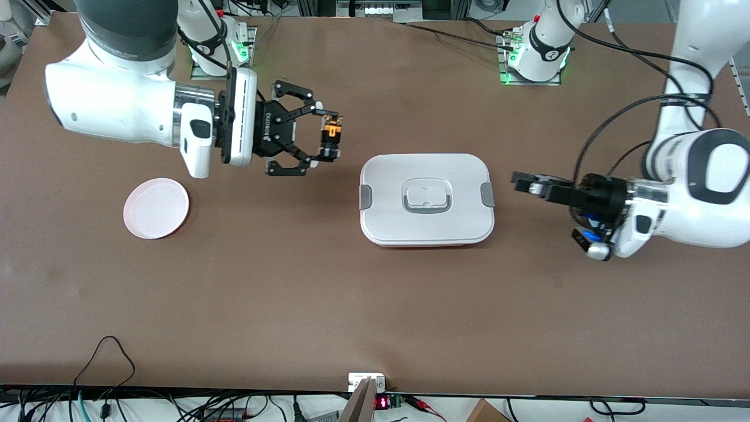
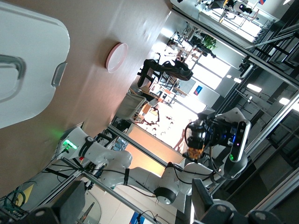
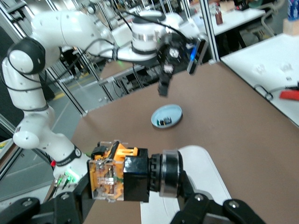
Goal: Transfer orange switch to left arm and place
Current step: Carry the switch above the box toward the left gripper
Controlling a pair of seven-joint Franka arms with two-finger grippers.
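Only right wrist view shows blue dish (image 3: pixel 167 115); right end effector (image 1: pixel 328 139) grips orange switch (image 1: pixel 331 132).

arms 2 (image 1: pixel 111 99) | orange switch 1 (image 1: pixel 331 136) | box 1 (image 1: pixel 426 199) | pink dish 1 (image 1: pixel 156 208) | blue dish 1 (image 3: pixel 167 115)

Bright lab windows (image 2: pixel 205 70), metal framing (image 2: pixel 275 37)

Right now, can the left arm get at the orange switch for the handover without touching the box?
Probably yes. The right gripper holds the orange switch up in the air, clear of the box. The left gripper hangs open past the box's other end; crossing above the lid looks free.
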